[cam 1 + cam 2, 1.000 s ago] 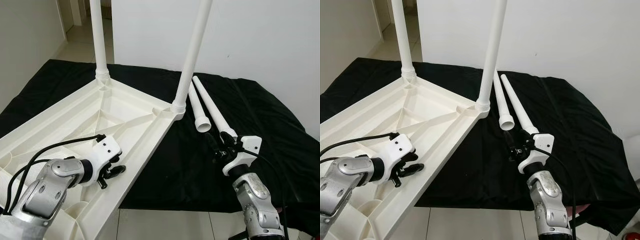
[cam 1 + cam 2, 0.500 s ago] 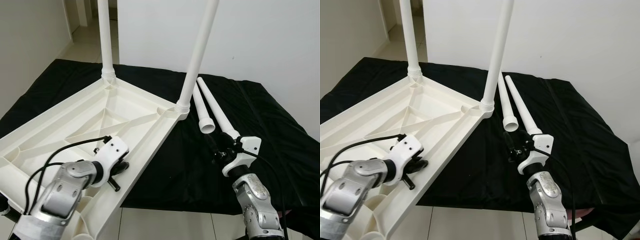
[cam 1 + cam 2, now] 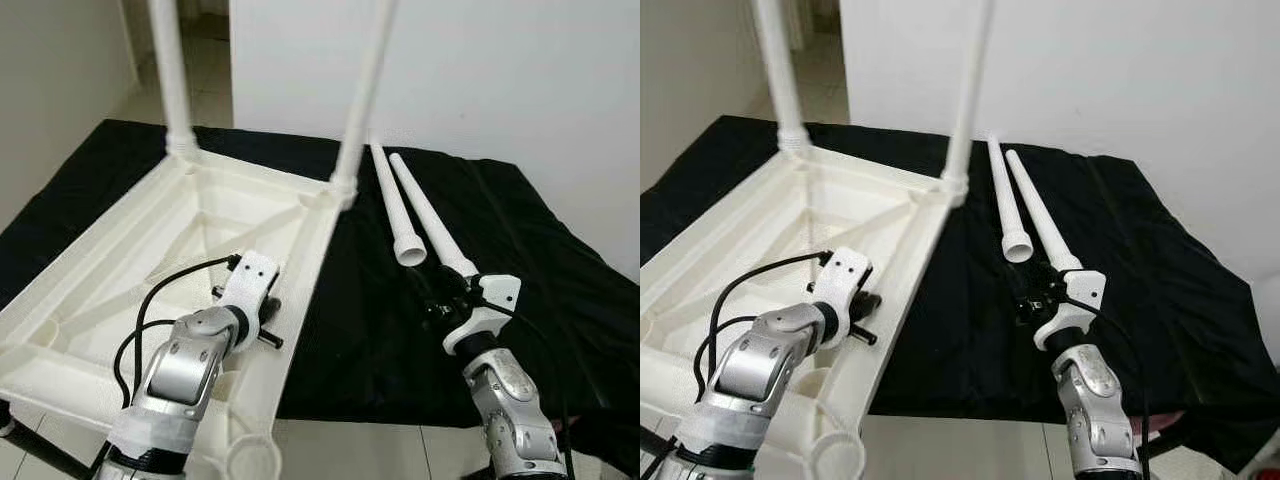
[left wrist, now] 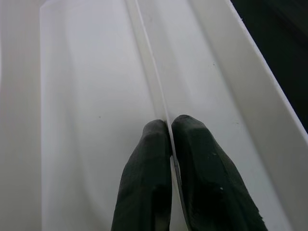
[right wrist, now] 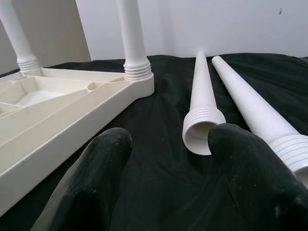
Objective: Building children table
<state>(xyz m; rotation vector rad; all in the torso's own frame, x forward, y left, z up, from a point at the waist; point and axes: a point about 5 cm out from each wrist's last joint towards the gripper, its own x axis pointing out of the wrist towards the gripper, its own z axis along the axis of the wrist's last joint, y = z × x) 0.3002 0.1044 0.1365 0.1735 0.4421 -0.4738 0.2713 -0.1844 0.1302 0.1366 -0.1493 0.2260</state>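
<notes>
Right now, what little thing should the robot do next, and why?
Probably ease the open right gripper forward onto the nearer loose leg. Two legs already stand in the upturned tabletop, two lie loose on the black cloth, and the left gripper is pinching a tabletop rib.

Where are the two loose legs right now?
In the left eye view, the loose legs lie side by side on the black cloth, right of the upturned tabletop, just ahead of the open right claw.

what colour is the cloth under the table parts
Black; the cloth shows best in the left eye view, spread under the white tabletop.
</notes>
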